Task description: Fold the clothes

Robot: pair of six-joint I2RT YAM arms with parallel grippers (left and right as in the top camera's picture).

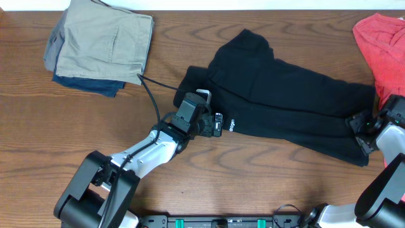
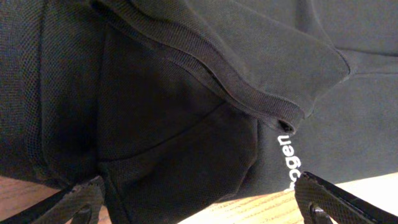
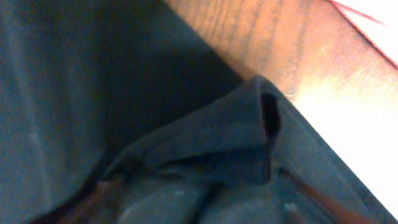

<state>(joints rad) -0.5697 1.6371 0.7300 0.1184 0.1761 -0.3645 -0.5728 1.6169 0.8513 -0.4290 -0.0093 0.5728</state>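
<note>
Black T-shirt lay rumpled across the middle of the wooden table, partly doubled over itself. Left gripper sat at the shirt's edge by the white lettering, fingers spread wide, nothing pinched. Right gripper was at the opposite end, fingers apart, a fabric fold lying between them. Red cloth just beyond

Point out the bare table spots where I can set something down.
Widest bare table: in front of the black T-shirt, between left arm and right arm. Another patch lies beyond the shirt, between the folded pile and the red cloth. Crowded: the shirt's ends, where left gripper and right gripper sit.
</note>
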